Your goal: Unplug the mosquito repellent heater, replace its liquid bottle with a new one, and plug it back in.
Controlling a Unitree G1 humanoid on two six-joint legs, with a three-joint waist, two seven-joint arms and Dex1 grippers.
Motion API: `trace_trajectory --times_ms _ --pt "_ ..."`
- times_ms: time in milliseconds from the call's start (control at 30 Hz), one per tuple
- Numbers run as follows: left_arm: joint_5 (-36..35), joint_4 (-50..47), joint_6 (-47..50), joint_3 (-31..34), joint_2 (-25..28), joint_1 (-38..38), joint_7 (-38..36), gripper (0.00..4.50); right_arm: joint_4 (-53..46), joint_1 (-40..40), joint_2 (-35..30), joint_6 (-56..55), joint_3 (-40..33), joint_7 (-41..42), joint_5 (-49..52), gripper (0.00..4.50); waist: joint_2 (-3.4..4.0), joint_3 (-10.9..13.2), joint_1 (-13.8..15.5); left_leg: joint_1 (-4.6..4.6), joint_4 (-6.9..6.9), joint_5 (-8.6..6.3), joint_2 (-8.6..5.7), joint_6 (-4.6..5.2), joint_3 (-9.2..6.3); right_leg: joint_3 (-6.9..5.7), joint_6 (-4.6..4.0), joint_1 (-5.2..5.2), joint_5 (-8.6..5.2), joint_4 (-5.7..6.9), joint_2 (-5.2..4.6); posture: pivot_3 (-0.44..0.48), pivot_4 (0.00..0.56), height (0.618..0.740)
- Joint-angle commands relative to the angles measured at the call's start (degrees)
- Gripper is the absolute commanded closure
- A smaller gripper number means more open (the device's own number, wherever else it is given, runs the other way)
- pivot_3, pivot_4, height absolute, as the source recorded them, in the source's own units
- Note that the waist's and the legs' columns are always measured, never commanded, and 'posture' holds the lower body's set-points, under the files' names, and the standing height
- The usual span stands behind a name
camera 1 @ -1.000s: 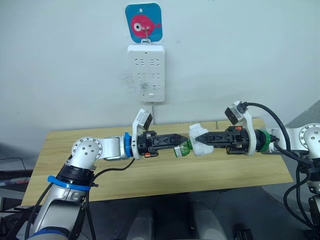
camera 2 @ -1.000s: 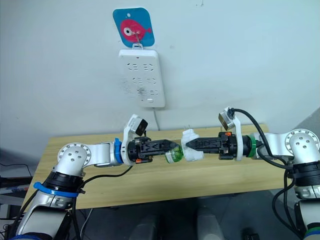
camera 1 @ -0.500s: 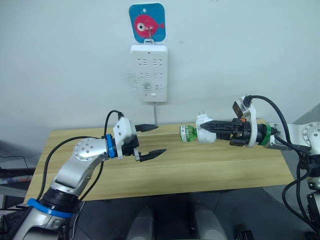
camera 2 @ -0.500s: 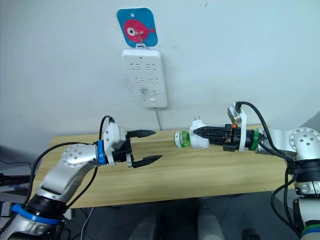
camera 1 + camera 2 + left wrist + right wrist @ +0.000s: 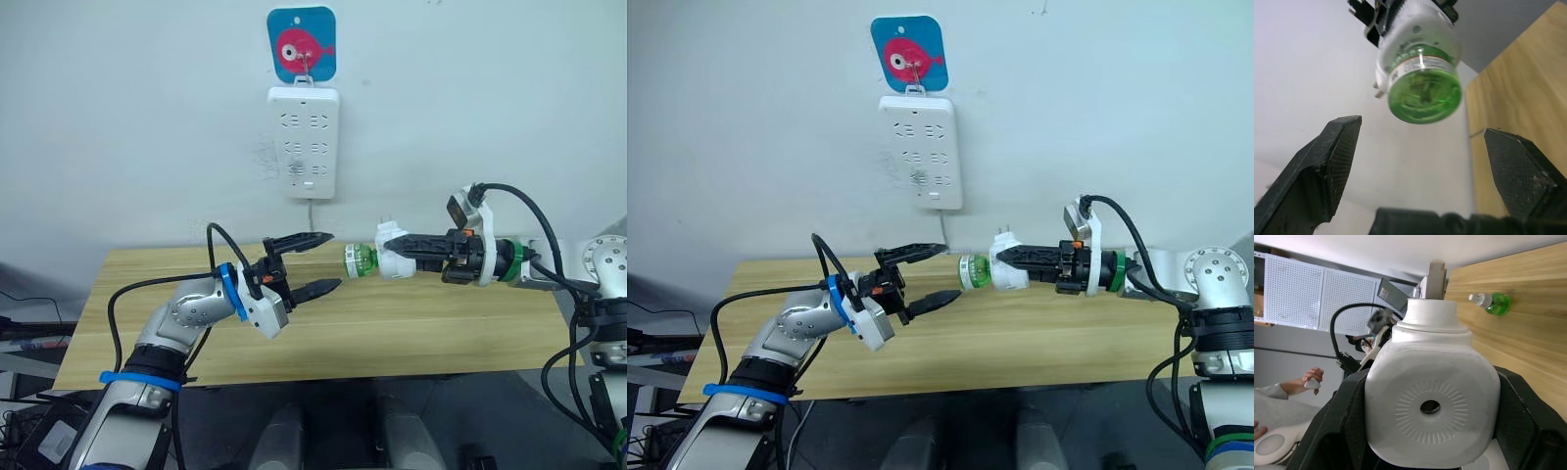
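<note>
Right wrist view gives me the mosquito repellent heater (image 5: 1431,404) up close: white, rounded, a ribbed round face with a small centre hole. My right claw (image 5: 400,257) pinches it, holding it level in the air above the tabletop (image 5: 411,328), prongs up. A green liquid bottle (image 5: 1423,88) is fitted to its end, pointing toward my left claw (image 5: 326,262), which is spread wide just beside it, not touching. Another green bottle (image 5: 1492,302) lies on the tabletop.
</note>
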Motion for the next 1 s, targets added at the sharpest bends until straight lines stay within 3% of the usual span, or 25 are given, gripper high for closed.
trace_trajectory --times_ms 33,433,533,733,900,1000 --pt "1.2 0.0 -2.7 -1.3 -0.5 -1.1 2.5 0.07 -1.8 -1.2 0.3 0.5 -2.0 0.5 1.5 1.49 0.00 0.0 -0.1 0.00 0.00 0.00 0.00 0.00 0.00 0.00 0.00 0.00 0.00 0.00 0.00 -0.114 0.204 0.740" --pt "3.6 1.1 -5.1 -4.1 -0.2 -3.5 6.1 0.07 -2.7 -0.9 1.5 0.6 -2.2 0.2 1.5 1.49 0.00 0.0 -0.7 0.00 0.01 0.00 0.00 0.00 -0.04 -0.03 0.00 0.01 0.00 0.04 0.00 -0.119 0.211 0.740" --pt "3.7 1.3 -6.2 -4.6 0.1 -3.8 6.6 0.66 -2.9 -0.7 1.8 0.4 -2.1 0.0 1.5 1.49 0.00 0.0 -1.0 0.00 0.01 0.00 0.00 0.00 -0.04 -0.03 0.00 0.00 0.00 0.03 0.00 -0.119 0.212 0.740" --pt "3.2 2.1 -7.1 -6.5 0.9 -4.6 6.7 2.25 -3.1 -0.7 2.0 0.9 -2.1 0.6 1.5 1.49 0.00 0.0 -1.2 0.00 0.01 0.00 0.00 0.00 -0.06 -0.04 0.00 0.00 0.00 0.04 0.01 -0.122 0.215 0.740" --pt "0.6 2.1 -7.0 -9.2 1.1 -5.9 5.9 2.25 -3.7 -0.4 1.6 1.1 -1.7 0.9 1.5 1.49 0.00 0.0 -1.2 0.00 0.01 0.00 0.00 0.00 -0.07 -0.04 0.00 0.00 0.00 0.04 0.01 -0.120 0.216 0.740" --pt "-8.1 0.4 -1.6 -12.9 2.2 -6.3 2.0 2.25 -3.9 -0.2 1.0 1.2 -1.4 1.1 1.5 1.49 0.00 0.0 -1.3 0.00 0.01 0.00 0.00 0.00 -0.08 -0.04 0.00 0.00 0.00 0.04 0.00 -0.120 0.219 0.740"
